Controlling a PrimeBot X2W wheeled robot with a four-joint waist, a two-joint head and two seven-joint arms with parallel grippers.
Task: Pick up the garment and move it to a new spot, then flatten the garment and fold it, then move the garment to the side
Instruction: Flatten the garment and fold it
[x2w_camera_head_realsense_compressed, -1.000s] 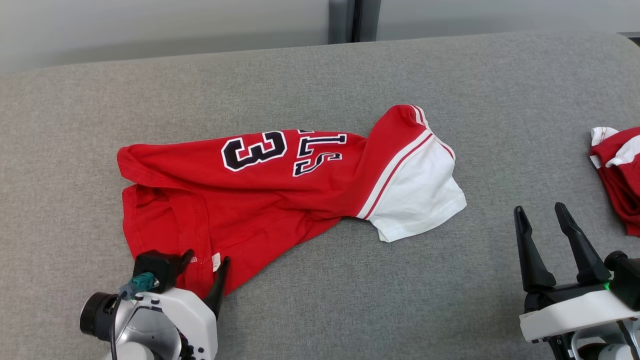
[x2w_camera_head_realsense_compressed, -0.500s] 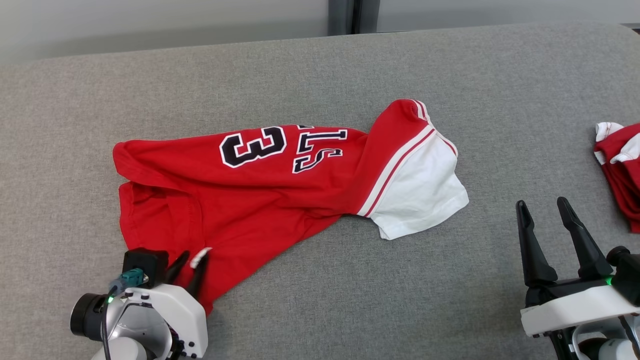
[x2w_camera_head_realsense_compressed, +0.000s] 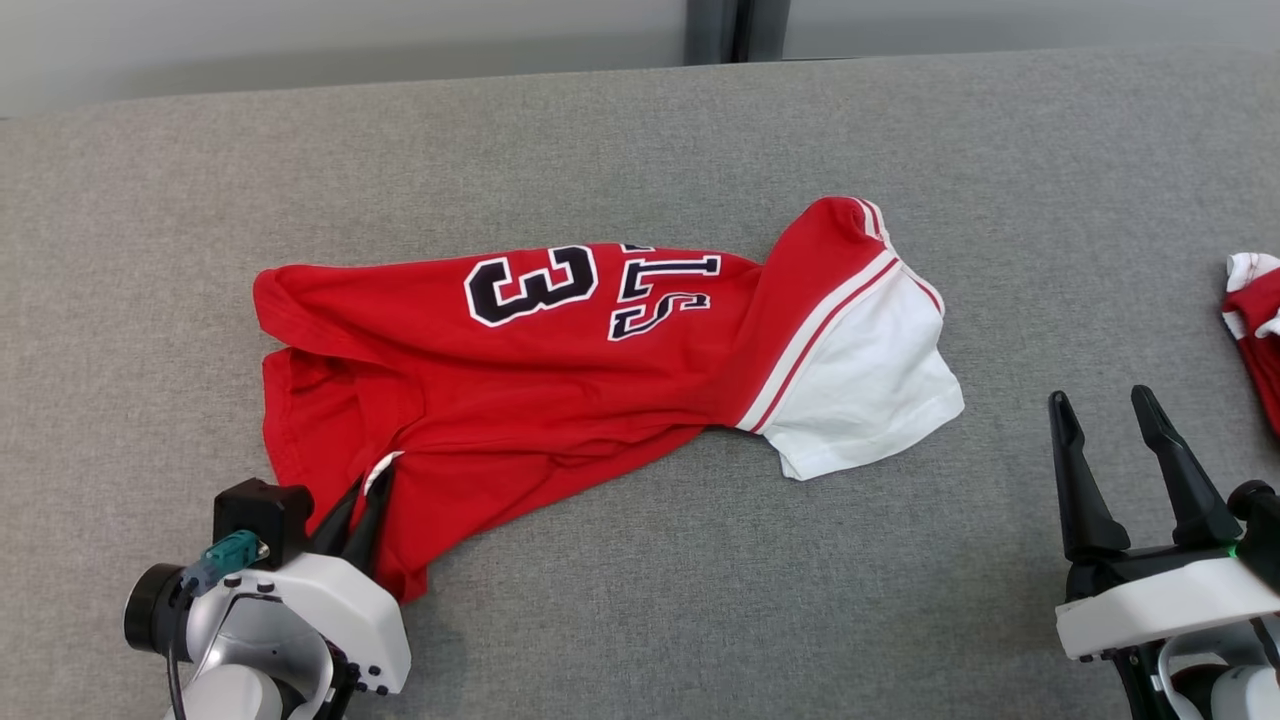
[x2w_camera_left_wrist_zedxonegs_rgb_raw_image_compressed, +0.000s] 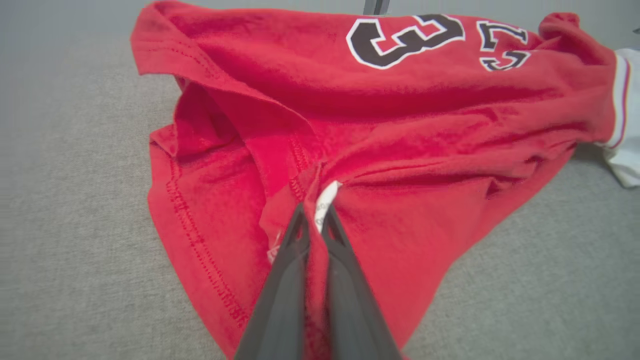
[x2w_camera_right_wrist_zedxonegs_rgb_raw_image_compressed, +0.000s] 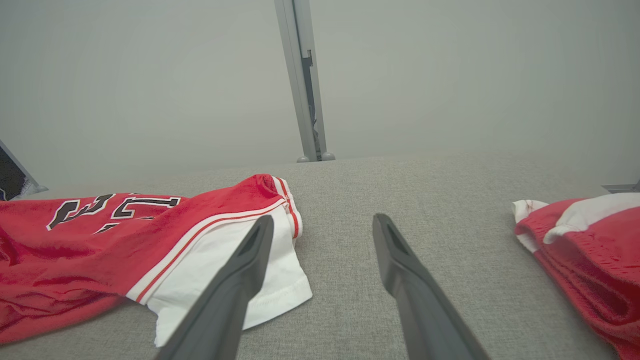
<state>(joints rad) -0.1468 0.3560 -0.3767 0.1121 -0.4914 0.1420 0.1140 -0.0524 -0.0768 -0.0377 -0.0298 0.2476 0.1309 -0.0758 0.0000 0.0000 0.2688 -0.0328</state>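
Note:
The garment is a red jersey with black numbers and a white sleeve, lying crumpled across the middle of the grey surface. My left gripper sits at its near-left hem, shut on a fold of red cloth beside a small white label. In the left wrist view the garment bunches up between the two closed fingers of that gripper. My right gripper stands open at the lower right, apart from the jersey, with nothing between its fingers. In the right wrist view the right gripper points past the garment's white sleeve.
A second red and white garment lies bunched at the right edge, also seen as a red pile in the right wrist view. A grey post rises behind the far edge of the surface.
My left gripper has closed from wide open onto the jersey's hem, pinching up a fold by the white label. The head camera has shifted, moving the scene slightly right. The right gripper stays open.

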